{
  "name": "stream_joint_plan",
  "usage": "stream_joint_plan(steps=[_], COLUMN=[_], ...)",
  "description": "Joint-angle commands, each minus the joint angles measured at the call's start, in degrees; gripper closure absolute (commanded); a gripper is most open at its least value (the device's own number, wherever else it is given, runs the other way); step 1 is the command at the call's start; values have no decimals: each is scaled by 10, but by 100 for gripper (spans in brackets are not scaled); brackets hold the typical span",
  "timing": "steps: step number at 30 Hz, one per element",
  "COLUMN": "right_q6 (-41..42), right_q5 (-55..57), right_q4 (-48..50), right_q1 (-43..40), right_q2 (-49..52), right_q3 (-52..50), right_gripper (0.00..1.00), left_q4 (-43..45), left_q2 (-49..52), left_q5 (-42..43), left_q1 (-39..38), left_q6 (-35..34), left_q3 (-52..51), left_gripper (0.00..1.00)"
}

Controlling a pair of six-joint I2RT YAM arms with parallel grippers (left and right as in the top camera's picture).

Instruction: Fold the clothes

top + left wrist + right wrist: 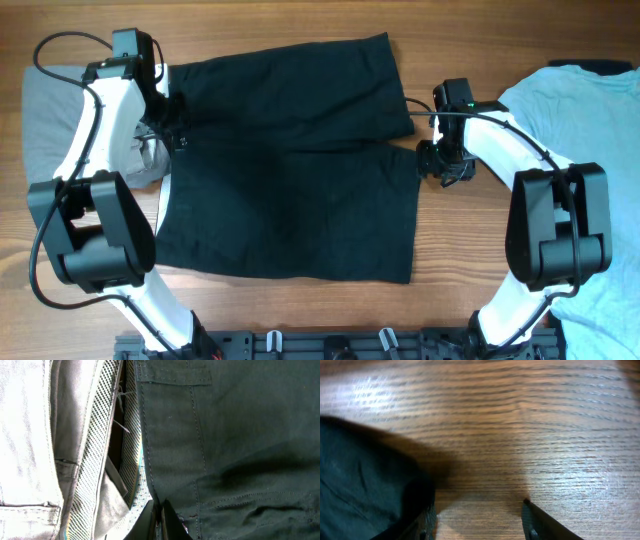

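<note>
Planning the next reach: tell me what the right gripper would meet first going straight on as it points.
Probably the bare table: the right wrist view shows only wood ahead of the right gripper, jaws open. The black shorts lie off to the side. Depth is unclear.

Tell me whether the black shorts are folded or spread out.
Spread: the black shorts lie flat, both legs side by side, nothing doubled over.

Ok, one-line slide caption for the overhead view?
Folding start: black shorts spread flat on a wooden table, left hand at the waistband, right hand by the leg hems.
</note>
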Motion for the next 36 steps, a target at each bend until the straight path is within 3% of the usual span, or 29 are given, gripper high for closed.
stream_joint_plan(steps=[1, 8, 12, 22, 23, 24, 25, 31, 33, 36], right_q6=[-50, -39, 71, 72, 72, 71, 64, -121, -122, -85], right_q5=[-58, -43, 36, 35, 35, 31, 14, -262, -309, -264], right_q4=[-9, -9, -13, -18, -20, -19, -16, -16, -14, -14], right_q1=[4, 4, 4, 4, 4, 4, 2, -1, -1, -1], right_q2=[59, 60, 60, 60, 60, 60, 59, 3, -12, -6], right_q3=[-15, -6, -6, -6, -6, -6, -5, 34, 37, 35], right_gripper=[39, 40, 42, 42, 42, 39, 38, 33, 32, 32], left_q4=[-1, -6, -22, -20, -19, -17, -15, -24, -24, -24], left_q2=[-7, -7, -7, 2, 5, 5, 5, -30, -69, -115], left_q5=[3, 3, -8, -30, -26, -13, 3, 76, 78, 80], left_q1=[3, 3, 9, 48, 48, 48, 48, 45, 38, 21], left_q6=[-6, -6, -18, -58, -57, -57, -57, -50, -50, -46], left_q3=[11, 11, 11, 11, 11, 11, 11, 11, 11, 11], left_gripper=[96, 96, 96, 96, 77, 36, 16, 17, 20, 25])
